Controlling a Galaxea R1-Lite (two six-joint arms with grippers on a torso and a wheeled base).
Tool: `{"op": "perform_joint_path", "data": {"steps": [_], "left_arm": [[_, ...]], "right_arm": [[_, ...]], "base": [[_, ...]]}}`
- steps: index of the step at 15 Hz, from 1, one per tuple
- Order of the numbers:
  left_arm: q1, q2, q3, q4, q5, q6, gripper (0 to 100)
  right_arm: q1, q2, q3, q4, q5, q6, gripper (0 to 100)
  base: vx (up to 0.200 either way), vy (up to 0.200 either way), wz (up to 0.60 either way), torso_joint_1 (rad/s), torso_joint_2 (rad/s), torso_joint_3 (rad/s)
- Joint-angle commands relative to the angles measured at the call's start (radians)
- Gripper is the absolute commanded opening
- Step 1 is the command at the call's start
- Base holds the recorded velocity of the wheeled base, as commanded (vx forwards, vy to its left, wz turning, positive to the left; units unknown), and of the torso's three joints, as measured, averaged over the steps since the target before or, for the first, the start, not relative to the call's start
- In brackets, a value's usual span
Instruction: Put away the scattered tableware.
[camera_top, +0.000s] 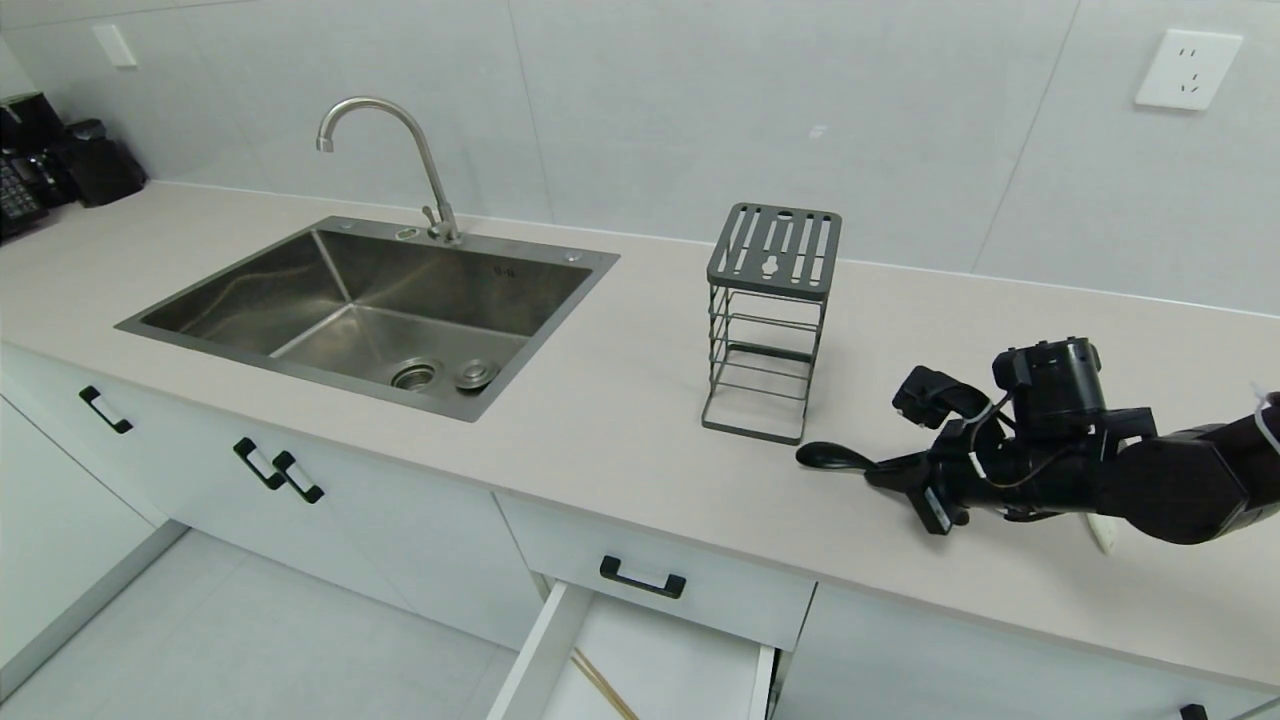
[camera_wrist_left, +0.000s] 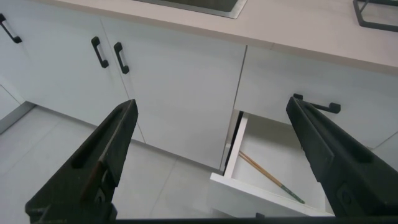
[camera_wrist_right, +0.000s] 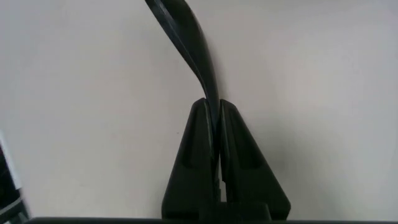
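At a kitchen countertop (camera_top: 620, 420), R side: the right gripper (camera_top: 900, 468) hangs just above the surface w/ its fingers closed tight on the handle of a black spoon (camera_top: 826, 456). The spoon's bowl sticks out past the fingertips toward a dark wire rack (camera_top: 770, 320), which stands upright near it but apart. Seen from the right wrist, the handle (camera_wrist_right: 186, 37) is pinched flat btwn the two pads of the gripper (camera_wrist_right: 213, 109).

Lower down, the left gripper (camera_wrist_left: 211, 106) is spread wide w/ nothing in it, in front of the white cabinets. Beyond it is a pulled-out drawer (camera_wrist_left: 233, 155) w/ a pair of chopsticks (camera_wrist_left: 267, 177) inside. A steel sink (camera_top: 300, 370) and faucet (camera_top: 400, 150) sit to the L of the rack.
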Motion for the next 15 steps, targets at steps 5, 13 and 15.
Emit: {"op": "perform_joint_path", "data": {"steps": [5,13,15], "left_arm": [[0.001,0.0,0.0,0.0,0.0,0.0,100],[0.001,0.0,0.0,0.0,0.0,0.0,100],[0.001,0.0,0.0,0.0,0.0,0.0,100]], "right_arm": [[0.181,-0.122,0.125,-0.055,-0.03,0.027,0],[0.378,-0.218,0.136,-0.118,-0.141,0.091,0],[0.408,-0.229,0.141,-0.12,-0.147,0.091,0]], "base": [[0.0,0.0,0.0,0.0,0.0,0.0],[0.0,0.0,0.0,0.0,0.0,0.0],[0.0,0.0,0.0,0.0,0.0,0.0]]}}
